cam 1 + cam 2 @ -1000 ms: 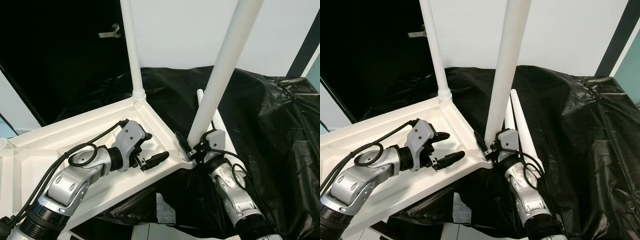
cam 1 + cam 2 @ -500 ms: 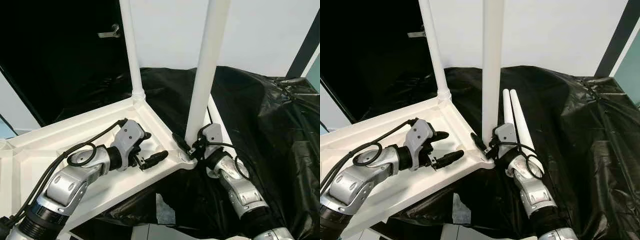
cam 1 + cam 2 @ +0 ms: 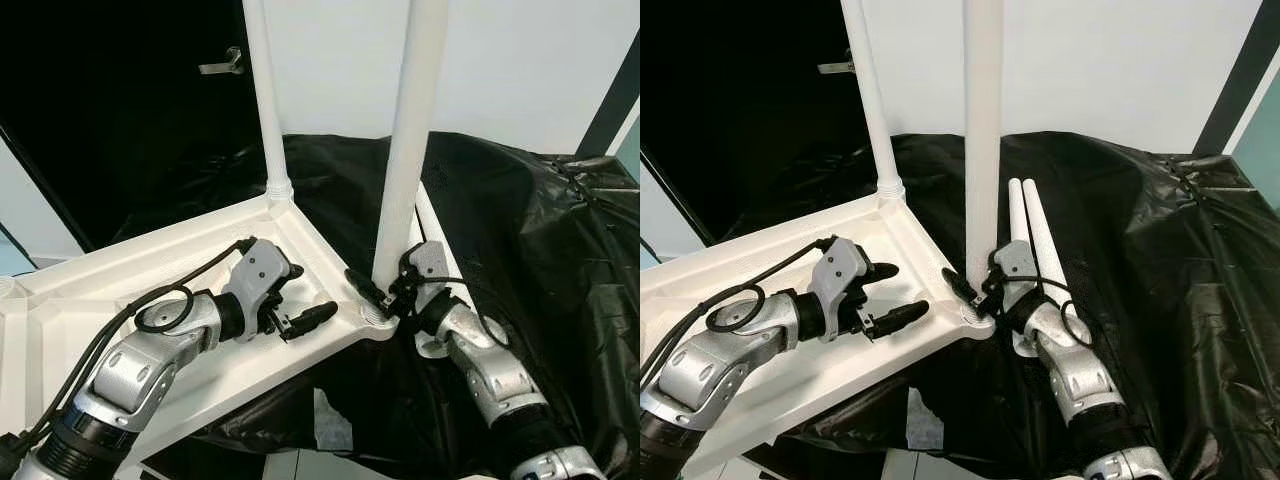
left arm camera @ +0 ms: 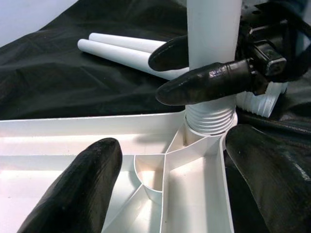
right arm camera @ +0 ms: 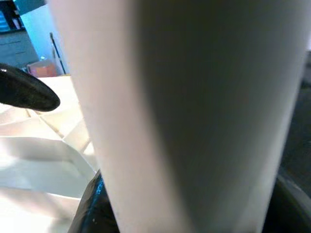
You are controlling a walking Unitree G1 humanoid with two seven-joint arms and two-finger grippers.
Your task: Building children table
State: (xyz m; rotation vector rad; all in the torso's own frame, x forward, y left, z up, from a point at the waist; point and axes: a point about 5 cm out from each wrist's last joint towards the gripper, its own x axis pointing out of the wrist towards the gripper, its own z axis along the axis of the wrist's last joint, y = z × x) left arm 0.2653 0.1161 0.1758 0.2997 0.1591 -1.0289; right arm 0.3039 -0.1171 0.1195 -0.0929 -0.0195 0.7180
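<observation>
The white table top (image 3: 120,275) lies upside down on a black sheet. One white leg (image 3: 262,100) stands upright in its far corner. A second white leg (image 3: 410,140) stands upright at the near corner, its threaded end (image 4: 210,119) in the socket. My right gripper (image 3: 385,290) is shut on this leg just above the thread, with one finger (image 4: 209,85) across its front. My left gripper (image 3: 305,297) is open over the underside of the top, a short way left of that corner, holding nothing. Two loose white legs (image 3: 1030,230) lie on the sheet behind the corner.
The black plastic sheet (image 3: 520,230) covers the surface to the right and behind. A white wall (image 3: 1120,70) stands at the back, and a dark door with a handle (image 3: 222,66) at the back left. The table top's near edge overhangs the floor.
The leg in my right gripper has swung from tilted to upright over the near corner socket, and my right arm has shifted with it. My left gripper has stayed put.
</observation>
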